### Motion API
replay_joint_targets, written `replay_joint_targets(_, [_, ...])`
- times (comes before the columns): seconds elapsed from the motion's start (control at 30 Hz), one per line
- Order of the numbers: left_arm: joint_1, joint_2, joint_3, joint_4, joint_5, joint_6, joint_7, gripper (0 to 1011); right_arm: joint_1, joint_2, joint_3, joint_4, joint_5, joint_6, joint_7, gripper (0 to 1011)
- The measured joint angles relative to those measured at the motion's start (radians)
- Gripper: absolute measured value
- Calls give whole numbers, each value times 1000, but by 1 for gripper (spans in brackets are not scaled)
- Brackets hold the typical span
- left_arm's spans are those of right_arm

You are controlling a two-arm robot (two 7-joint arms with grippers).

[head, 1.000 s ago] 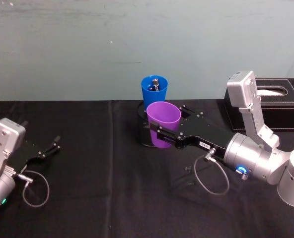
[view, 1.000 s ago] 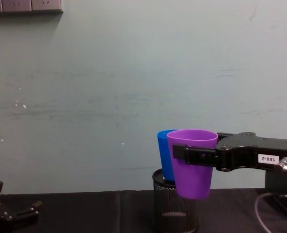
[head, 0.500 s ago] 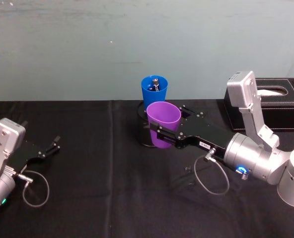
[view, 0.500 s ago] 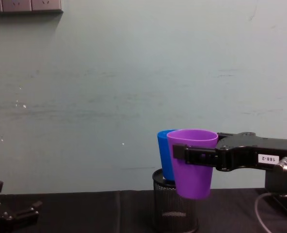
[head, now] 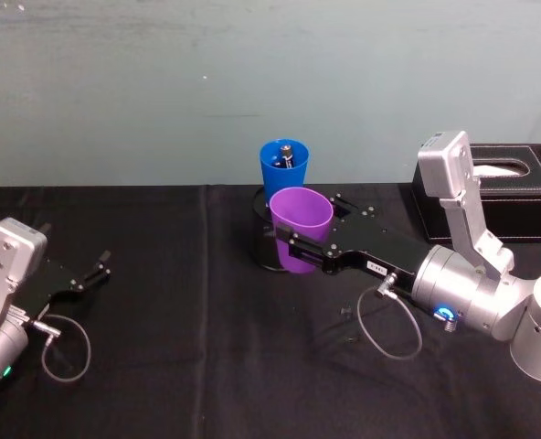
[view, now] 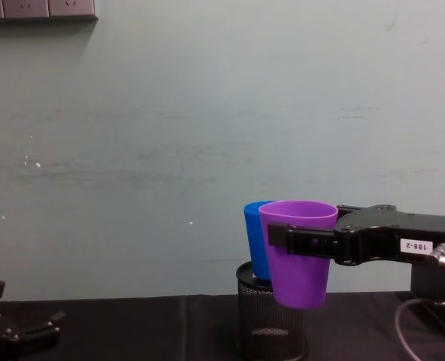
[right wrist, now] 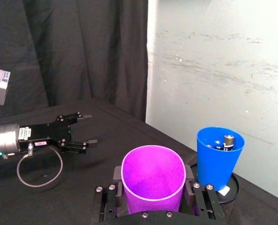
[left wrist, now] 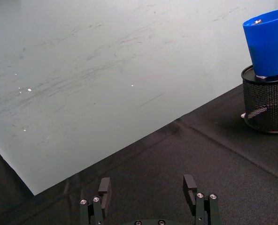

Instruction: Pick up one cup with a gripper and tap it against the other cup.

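The right gripper [head: 291, 247] clamps the purple cup [head: 300, 219] above the surface [head: 188, 366], just beside the blue cup [head: 284, 169], which stands on a mesh holder [view: 271, 331]. The left gripper [left wrist: 147, 187] sits near the left edge, fingers apart.

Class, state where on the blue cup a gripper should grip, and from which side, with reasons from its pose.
Probably grip the blue cup on its upper wall, from the robot's left: its base sits on the mesh holder, and the right gripper holds the purple cup before it.
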Motion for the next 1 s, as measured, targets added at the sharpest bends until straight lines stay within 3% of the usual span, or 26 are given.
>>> replay_joint_targets(1.0, [0, 0, 0, 0, 0, 0, 0, 1000, 0, 0, 0, 0, 0, 0, 0, 731])
